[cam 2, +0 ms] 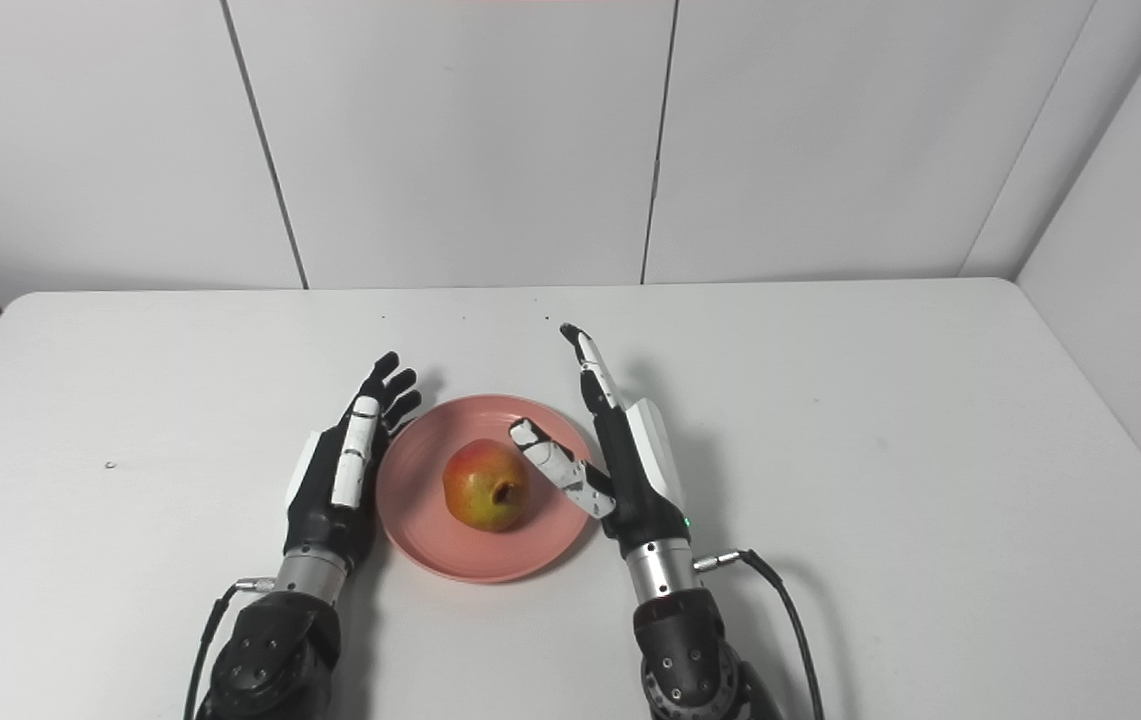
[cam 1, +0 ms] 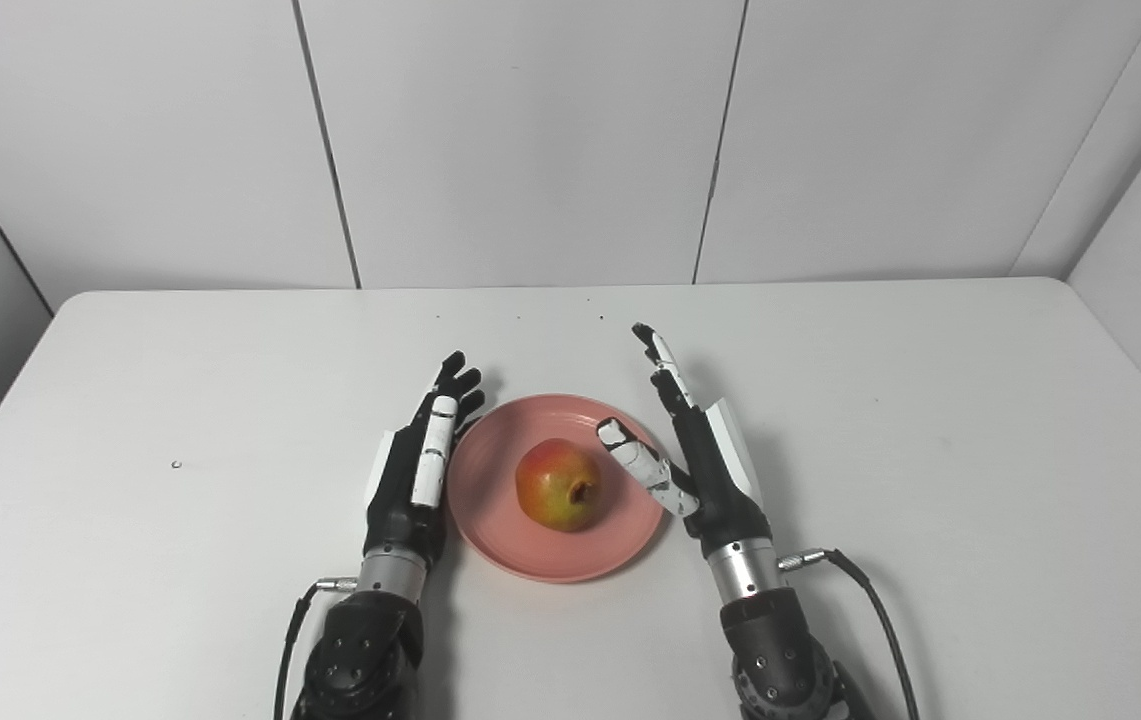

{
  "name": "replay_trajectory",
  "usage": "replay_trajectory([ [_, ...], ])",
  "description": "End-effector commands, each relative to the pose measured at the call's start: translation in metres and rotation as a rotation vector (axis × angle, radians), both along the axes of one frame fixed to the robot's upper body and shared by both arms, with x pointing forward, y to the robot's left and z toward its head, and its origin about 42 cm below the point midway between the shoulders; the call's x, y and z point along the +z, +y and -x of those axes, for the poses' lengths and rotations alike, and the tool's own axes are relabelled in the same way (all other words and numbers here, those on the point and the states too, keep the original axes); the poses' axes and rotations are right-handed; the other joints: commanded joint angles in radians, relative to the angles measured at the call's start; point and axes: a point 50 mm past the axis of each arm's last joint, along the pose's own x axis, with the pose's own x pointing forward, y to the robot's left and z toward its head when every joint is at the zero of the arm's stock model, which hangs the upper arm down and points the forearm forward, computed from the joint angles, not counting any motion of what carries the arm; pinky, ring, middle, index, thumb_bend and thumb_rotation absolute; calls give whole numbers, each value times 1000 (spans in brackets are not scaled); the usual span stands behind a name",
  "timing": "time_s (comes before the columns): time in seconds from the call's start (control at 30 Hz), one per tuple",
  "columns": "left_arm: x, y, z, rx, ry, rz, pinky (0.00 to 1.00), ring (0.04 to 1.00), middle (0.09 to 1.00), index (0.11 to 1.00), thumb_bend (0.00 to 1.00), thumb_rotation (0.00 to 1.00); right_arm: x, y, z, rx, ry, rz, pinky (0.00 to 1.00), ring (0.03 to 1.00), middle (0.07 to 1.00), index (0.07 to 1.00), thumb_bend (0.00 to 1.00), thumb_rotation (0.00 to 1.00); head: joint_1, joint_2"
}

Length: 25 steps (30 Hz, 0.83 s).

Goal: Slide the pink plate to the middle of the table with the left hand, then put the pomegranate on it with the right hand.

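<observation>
A pink plate lies near the table's middle, toward the front. On it rests a red and yellow pomegranate, at about the plate's centre. My left hand stands on edge at the plate's left rim, open, fingers straight and pointing away. To the right of the plate my right hand is open too, fingers stretched up and away. Its thumb reaches over the plate's right rim, close to the fruit but apart from it. Neither hand holds anything.
The white table stretches wide on both sides, with grey wall panels behind it. A small dark speck lies on the left part. A black cable trails from the right wrist.
</observation>
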Motion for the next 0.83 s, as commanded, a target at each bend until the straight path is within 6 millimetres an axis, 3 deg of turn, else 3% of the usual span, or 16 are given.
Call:
replay_trajectory([
  [0.0,15,-2,-7,-5,-52,16,959,954,956,941,451,1000,15,1,-4,3,-70,-56,952,980,982,970,577,1000,0,-1],
  [0.23,16,1,-9,35,-52,5,973,969,980,972,484,1000,6,0,-5,-18,17,-175,965,993,996,981,629,1000,-1,1],
  [0.8,17,4,-11,95,-46,-74,1000,990,1000,1000,534,1000,-11,-4,-11,3,109,-365,974,975,986,970,609,1000,-7,2],
])
